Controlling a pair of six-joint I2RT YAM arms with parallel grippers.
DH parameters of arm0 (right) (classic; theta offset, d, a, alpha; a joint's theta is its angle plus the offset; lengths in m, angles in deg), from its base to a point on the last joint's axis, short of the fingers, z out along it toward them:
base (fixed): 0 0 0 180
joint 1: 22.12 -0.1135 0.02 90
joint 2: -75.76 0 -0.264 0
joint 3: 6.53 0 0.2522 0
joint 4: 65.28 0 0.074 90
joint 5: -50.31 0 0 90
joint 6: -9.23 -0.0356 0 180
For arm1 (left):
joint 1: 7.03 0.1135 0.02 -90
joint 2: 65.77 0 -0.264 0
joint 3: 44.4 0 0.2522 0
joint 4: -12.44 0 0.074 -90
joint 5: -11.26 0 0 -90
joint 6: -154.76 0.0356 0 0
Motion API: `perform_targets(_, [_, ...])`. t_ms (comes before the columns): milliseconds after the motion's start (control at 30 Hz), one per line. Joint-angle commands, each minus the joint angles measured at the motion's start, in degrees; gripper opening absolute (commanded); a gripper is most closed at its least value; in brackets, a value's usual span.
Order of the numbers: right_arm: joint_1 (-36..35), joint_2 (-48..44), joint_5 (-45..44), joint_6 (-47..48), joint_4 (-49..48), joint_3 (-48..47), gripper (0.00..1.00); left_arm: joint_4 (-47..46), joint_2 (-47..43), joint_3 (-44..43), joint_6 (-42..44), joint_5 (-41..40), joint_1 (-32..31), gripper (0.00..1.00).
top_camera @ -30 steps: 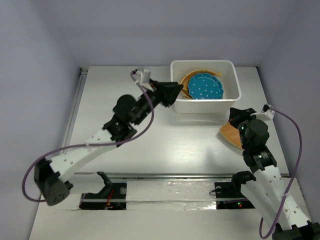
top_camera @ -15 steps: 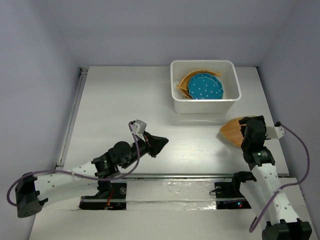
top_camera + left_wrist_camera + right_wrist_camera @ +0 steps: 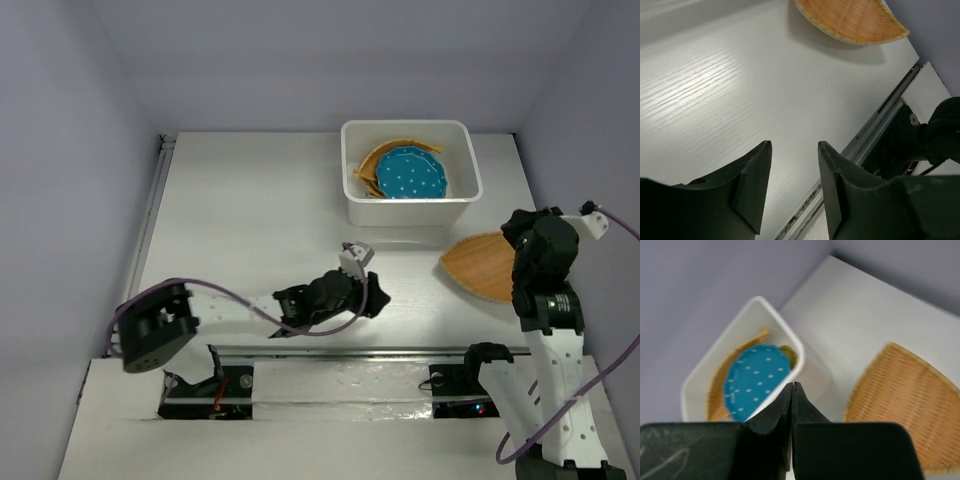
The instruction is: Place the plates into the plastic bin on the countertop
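Left gripper (image 3: 794,145) first: its fingers are spread with nothing between them, just bare white countertop (image 3: 730,85) showing through the gap. From above it sits low near the front of the table, arm stretched out, nose pointing right. My guess is it's lined up that way because the last loose plate is off in that direction.

That's the fan-shaped plate (image 3: 850,17), woven and orange, lying flat on the countertop, apart from both grippers. It's just near and right of the bin (image 3: 400,212), not touching it as far as I can tell. The metal rail (image 3: 880,120) runs along the near edge beside the left gripper.

Over on the right, the right gripper (image 3: 792,385) has its fingers pressed together on nothing and is lifted well above the table, looking down at both the bin and the fan plate. It reads to me like it's parked up high to stay clear, though it's actually the closer arm to that plate.

Inside the bin the teal plate (image 3: 412,175) lies on top, dotted face up, with woven plates (image 3: 372,165) poking out under it on the left side. Can't count those. So I'd say the job is nearly done, one plate to go, and a flat thin thing like that will probably need a finger slid under its edge.
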Motion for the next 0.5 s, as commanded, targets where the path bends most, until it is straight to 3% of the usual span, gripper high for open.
perform_targets(0, [0.1,-0.7,9.7,9.1,1.6,-7.5,0.0,-6.3,8.3,-9.3,-1.9,3.4,-1.0,0.42])
perform_targets(133, [0.1,-2.3,20.7,11.3,1.6,-11.4,0.09,-5.3,24.0,-20.5,-3.8,5.7,-1.0,0.56])
perform_targets(267, [0.1,-5.2,28.4,11.7,-0.5,-10.4,0.39,-3.1,33.7,-33.0,-5.8,6.4,-1.0,0.64])
perform_targets(333, [0.1,-6.3,33.2,10.8,-2.4,-8.2,0.48,-0.1,38.9,-38.9,-6.9,4.9,-0.5,0.66])
perform_targets(467, [0.1,-7.5,39.0,9.7,-5.9,-4.5,0.54,1.7,45.9,-44.6,-10.2,4.5,1.3,0.69])
